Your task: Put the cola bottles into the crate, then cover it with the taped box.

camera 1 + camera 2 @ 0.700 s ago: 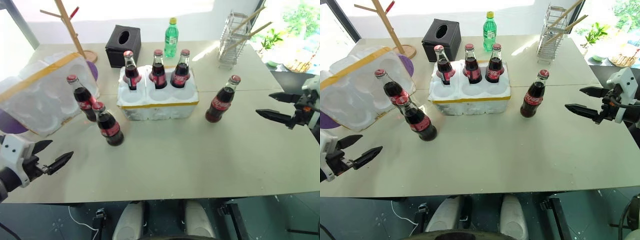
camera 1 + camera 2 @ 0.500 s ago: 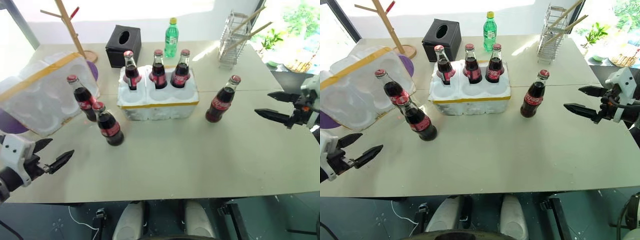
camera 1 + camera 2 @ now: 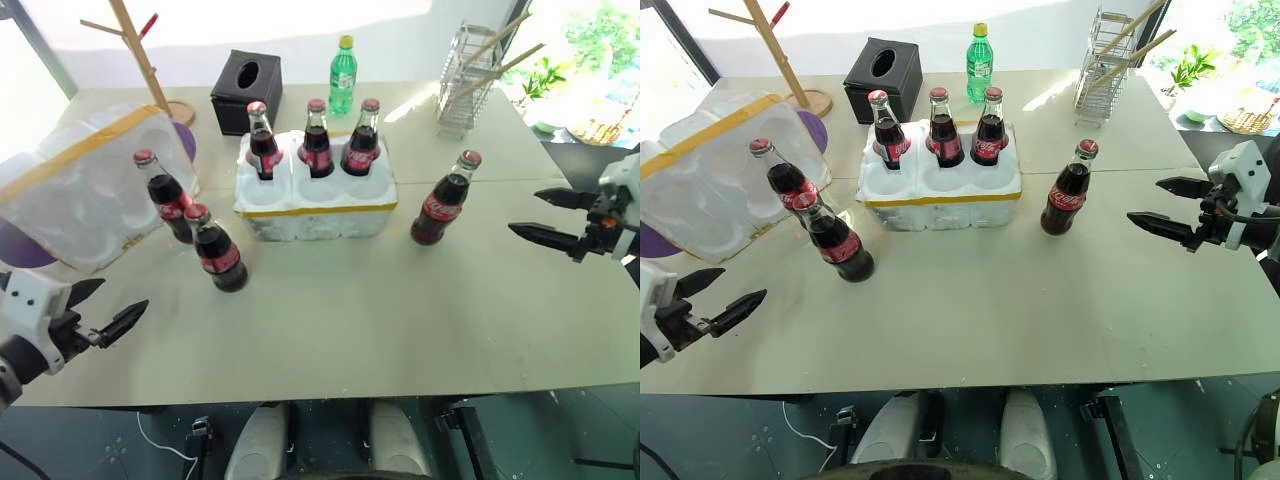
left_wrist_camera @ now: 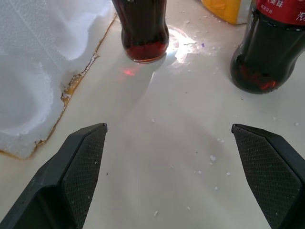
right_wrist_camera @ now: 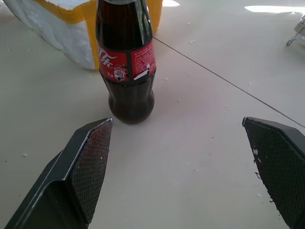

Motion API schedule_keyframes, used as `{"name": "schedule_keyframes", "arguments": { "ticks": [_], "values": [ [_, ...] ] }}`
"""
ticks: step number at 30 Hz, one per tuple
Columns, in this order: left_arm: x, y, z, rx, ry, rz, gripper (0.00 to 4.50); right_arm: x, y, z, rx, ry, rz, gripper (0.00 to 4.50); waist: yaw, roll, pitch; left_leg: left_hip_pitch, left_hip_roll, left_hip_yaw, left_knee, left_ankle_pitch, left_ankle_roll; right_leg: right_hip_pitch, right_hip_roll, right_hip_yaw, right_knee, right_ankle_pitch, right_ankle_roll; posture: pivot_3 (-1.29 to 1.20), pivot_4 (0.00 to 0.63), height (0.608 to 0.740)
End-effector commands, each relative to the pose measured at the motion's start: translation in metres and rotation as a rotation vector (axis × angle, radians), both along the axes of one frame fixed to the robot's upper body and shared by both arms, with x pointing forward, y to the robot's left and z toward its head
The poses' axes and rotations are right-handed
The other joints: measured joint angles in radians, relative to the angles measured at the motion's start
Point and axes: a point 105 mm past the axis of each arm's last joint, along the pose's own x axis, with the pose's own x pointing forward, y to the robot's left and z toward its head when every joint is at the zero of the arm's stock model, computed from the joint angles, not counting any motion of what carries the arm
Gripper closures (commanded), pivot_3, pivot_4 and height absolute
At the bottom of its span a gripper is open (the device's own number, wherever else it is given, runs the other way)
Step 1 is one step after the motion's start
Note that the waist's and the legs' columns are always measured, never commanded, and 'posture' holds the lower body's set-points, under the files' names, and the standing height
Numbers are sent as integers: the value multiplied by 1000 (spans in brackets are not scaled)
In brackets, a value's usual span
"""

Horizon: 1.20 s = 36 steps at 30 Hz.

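The crate (image 3: 318,212), a low white foam block with a yellow band, holds three cola bottles (image 3: 318,138) upright in its back row; its front holes are empty. Two loose cola bottles (image 3: 216,250) stand left of it, beside the taped box (image 3: 85,185), which leans at the table's left. One more cola bottle (image 3: 443,200) stands right of the crate. My left gripper (image 3: 125,293) is open near the front left edge, facing the two loose bottles (image 4: 143,28). My right gripper (image 3: 524,211) is open, aimed at the right-hand bottle (image 5: 126,62) from a short distance.
A black tissue box (image 3: 247,90), a green plastic bottle (image 3: 343,75), a wire rack (image 3: 468,85) and a wooden stand (image 3: 148,60) line the back of the table. Bare tabletop (image 3: 400,310) stretches in front of the crate to the near edge.
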Motion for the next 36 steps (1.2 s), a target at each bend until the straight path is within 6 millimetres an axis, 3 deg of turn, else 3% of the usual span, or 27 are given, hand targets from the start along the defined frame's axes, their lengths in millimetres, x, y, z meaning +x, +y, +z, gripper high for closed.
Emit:
{"name": "schedule_keyframes", "arguments": {
  "ticks": [1,13,16,21,22,26,29,31,33,36],
  "values": [
    [1,1,10,15,-41,6,114,-1,0,10,9,-52,5,0,-1,0,0,0,0,0,0,0,0,0,0,0,0,0,0,0,150,740],
    [14,-2,21,6,-88,-7,114,-3,-7,16,10,-68,-15,0,1,0,0,0,0,0,0,0,0,0,1,-1,0,0,0,0,150,740],
    [18,-5,25,-22,-115,-11,114,-2,-7,24,12,-72,-8,0,0,0,0,0,0,0,0,0,0,0,1,-1,0,0,0,0,150,740],
    [23,-7,25,-59,-124,0,114,-20,5,45,86,-28,86,0,1,1,0,0,0,0,0,0,0,0,1,-1,0,0,1,0,150,740],
    [24,-7,26,-57,-130,-1,114,-25,10,50,86,-21,115,0,1,1,0,0,0,0,0,0,0,0,1,-1,0,1,1,0,150,740],
    [36,-12,36,-74,-170,-38,114,-72,59,77,103,68,399,0,8,3,0,0,0,0,0,0,0,0,1,-1,0,1,1,0,150,740],
    [43,-13,38,-70,-180,-46,114,-93,83,86,130,109,519,0,6,3,0,0,0,0,0,0,0,0,1,-1,0,1,1,0,150,740],
    [56,-14,42,-68,-198,-52,114,-116,114,98,166,122,676,0,6,3,0,0,0,0,0,0,0,0,1,0,0,0,1,0,150,740],
    [64,-18,45,-61,-212,-75,114,-125,132,101,185,111,743,0,7,3,0,0,1,-1,0,0,0,0,1,0,1,1,1,0,150,740],
    [74,-19,46,-54,-226,-70,114,-125,142,98,203,104,744,0,6,0,-1,0,0,-1,0,0,0,0,1,-1,0,1,1,0,150,740]
  ]
}}
